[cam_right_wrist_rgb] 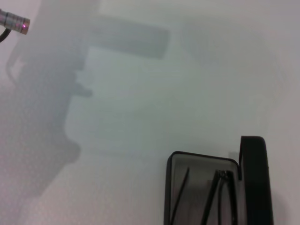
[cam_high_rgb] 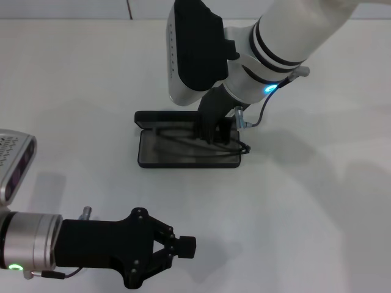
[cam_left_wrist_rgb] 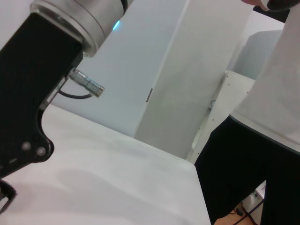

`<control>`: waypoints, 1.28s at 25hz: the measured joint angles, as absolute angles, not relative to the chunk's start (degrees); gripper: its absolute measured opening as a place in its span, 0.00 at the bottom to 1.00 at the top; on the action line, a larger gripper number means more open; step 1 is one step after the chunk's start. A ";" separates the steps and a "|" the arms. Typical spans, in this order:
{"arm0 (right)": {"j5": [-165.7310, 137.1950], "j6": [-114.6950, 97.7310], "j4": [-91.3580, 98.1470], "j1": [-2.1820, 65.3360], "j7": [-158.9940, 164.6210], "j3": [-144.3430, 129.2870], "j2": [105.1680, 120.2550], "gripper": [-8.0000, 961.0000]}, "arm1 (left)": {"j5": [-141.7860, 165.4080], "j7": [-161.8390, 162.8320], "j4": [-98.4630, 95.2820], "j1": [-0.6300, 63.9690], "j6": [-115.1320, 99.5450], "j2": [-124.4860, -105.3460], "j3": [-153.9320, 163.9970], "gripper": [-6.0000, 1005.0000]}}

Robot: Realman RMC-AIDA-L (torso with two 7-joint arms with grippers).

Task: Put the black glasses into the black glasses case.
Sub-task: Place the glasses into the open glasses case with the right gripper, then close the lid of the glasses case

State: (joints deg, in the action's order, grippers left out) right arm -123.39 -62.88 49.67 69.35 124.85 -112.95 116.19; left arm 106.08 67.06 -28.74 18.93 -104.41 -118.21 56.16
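The black glasses case [cam_high_rgb: 183, 160] lies open in the middle of the white table, with its lid [cam_high_rgb: 162, 117] standing at the far side. The black glasses [cam_high_rgb: 177, 141] lie inside the tray, and one end pokes over the right rim. My right gripper [cam_high_rgb: 215, 133] reaches down into the right half of the case and is shut on the glasses. The right wrist view shows the case [cam_right_wrist_rgb: 253, 187] with thin temple arms [cam_right_wrist_rgb: 180, 192] in its grey tray. My left gripper [cam_high_rgb: 183, 246] is shut and empty, low near the table's front edge.
The white table [cam_high_rgb: 317, 201] is bare around the case. In the left wrist view a person in a white top and black trousers [cam_left_wrist_rgb: 253, 173] stands beyond the table's edge, and a black arm part with a connector [cam_left_wrist_rgb: 28, 93] shows.
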 joint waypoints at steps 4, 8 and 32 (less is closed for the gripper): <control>-123.40 -62.85 49.68 69.20 124.80 -112.98 116.19 0.09 | 106.08 67.06 -28.74 18.90 -104.41 -118.21 56.22 0.03; -123.40 -62.60 49.74 69.14 124.67 -113.01 116.19 0.10 | 106.08 67.06 -28.74 18.77 -104.41 -118.21 56.25 0.03; -110.47 -81.99 67.63 43.05 114.44 -76.16 115.76 0.39 | 105.21 69.43 -29.33 21.22 -104.20 -116.98 46.20 0.03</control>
State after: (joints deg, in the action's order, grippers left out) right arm -110.47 -81.99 67.63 43.05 114.44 -76.16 115.76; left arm 105.21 69.43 -29.33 21.22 -104.20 -116.98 46.20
